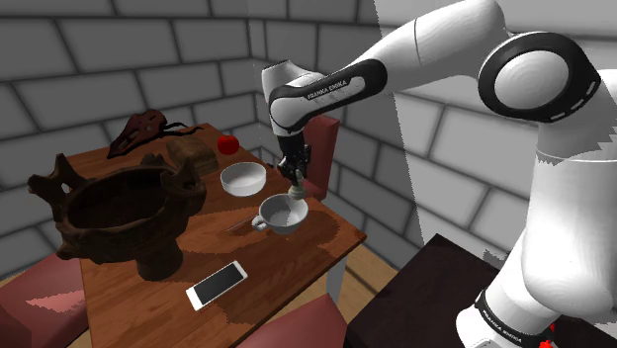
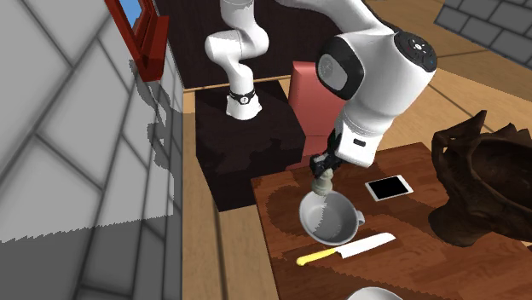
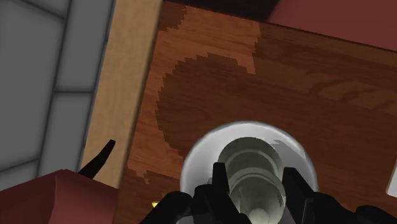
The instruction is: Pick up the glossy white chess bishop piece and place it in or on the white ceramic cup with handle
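"FRANKA EMIKA" on the arm (image 1: 331, 87)

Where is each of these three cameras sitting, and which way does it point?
Shoulder view: beside the stand, looking down across the table; the arm shows bent at the elbow.
Second exterior view: high across the table, facing back toward the stand; arm and claw show.
Wrist view: on the hand, looking down; the claw clasps the bishop.
Shared: all show the cup under the bishop.

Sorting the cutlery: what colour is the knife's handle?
The knife handle is yellow; second exterior view shows it best.
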